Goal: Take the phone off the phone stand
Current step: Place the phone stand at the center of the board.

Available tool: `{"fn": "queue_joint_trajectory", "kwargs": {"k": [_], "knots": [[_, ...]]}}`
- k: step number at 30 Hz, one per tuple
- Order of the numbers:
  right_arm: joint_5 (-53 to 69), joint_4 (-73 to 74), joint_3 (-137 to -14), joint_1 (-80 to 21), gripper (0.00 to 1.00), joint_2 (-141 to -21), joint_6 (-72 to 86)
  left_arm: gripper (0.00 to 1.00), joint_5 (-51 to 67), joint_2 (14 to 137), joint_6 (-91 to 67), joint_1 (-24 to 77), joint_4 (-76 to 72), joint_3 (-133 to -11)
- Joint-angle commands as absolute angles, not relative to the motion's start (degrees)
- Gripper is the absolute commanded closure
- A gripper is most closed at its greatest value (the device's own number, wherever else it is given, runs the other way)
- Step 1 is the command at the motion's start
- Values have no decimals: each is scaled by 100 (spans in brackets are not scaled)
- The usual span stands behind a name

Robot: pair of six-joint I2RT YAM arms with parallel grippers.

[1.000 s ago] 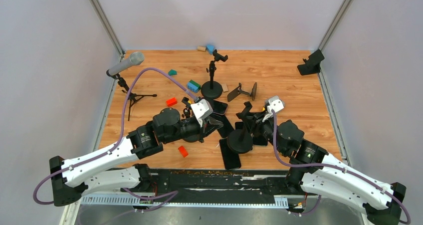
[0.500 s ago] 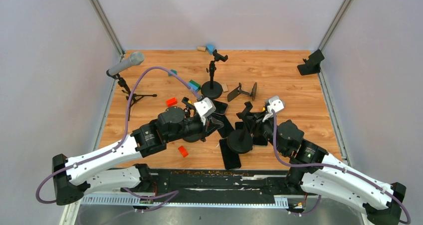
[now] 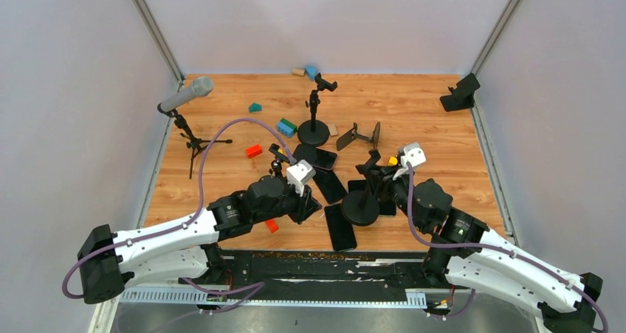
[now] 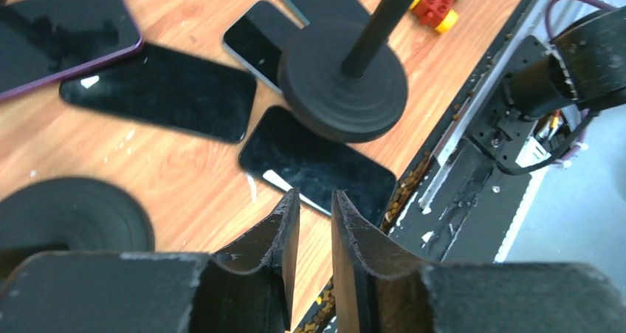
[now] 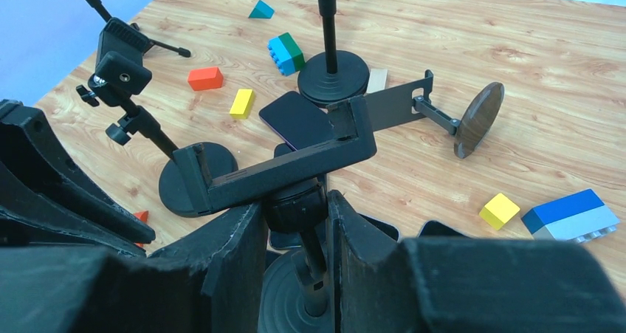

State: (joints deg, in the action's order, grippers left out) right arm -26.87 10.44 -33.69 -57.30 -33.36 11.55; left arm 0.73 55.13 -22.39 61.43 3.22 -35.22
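The black phone stand (image 3: pixel 360 209) stands at the near middle, and its clamp (image 5: pixel 280 167) is empty. My right gripper (image 3: pixel 376 184) is shut on the stand's neck knob (image 5: pixel 295 200), just under the clamp. Several dark phones lie flat on the wood around the base: one near the front edge (image 4: pixel 306 167), one to the left (image 4: pixel 159 89), and a purple-edged one (image 4: pixel 63 34). My left gripper (image 3: pixel 308 200) hovers low, left of the stand base (image 4: pixel 343 89). It holds nothing, and its jaws (image 4: pixel 315 194) are almost closed with a narrow gap.
A second round-base stand (image 3: pixel 314 130) and a folding stand (image 3: pixel 359 135) are behind. A small clamp stand (image 3: pixel 279 159) is by my left wrist. A microphone on a tripod (image 3: pixel 186 95) stands far left. Coloured blocks are scattered, with a red one (image 3: pixel 271 224) near the front rail.
My left arm has drawn back toward the near edge, and its jaws have opened a little. My right gripper and the stand top have shifted slightly right.
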Motion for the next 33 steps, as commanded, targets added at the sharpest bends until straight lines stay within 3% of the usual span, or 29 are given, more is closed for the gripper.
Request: {"fn": "queue_joint_trajectory", "kwargs": {"k": [1, 10, 19, 25, 33], "knots": [[-2906, 543, -3645, -5736, 100, -3209, 1277, 69, -437, 5222, -2636, 6180, 41, -3278], [-3580, 1216, -4463, -5338, 100, -4022, 1011, 66, -375, 5077, -2566, 6271, 95, -3198], [-2259, 1532, -5971, -2549, 100, -5471, 758, 54, 254, 5235, -1912, 6380, 872, -3632], [-1386, 513, -6629, -1150, 100, -6733, 759, 48, 725, 4923, -1694, 6382, 1009, -3585], [-771, -1008, -7358, -536, 100, -8763, 560, 39, 1252, 4175, -1369, 6381, 1547, -3619]]}}
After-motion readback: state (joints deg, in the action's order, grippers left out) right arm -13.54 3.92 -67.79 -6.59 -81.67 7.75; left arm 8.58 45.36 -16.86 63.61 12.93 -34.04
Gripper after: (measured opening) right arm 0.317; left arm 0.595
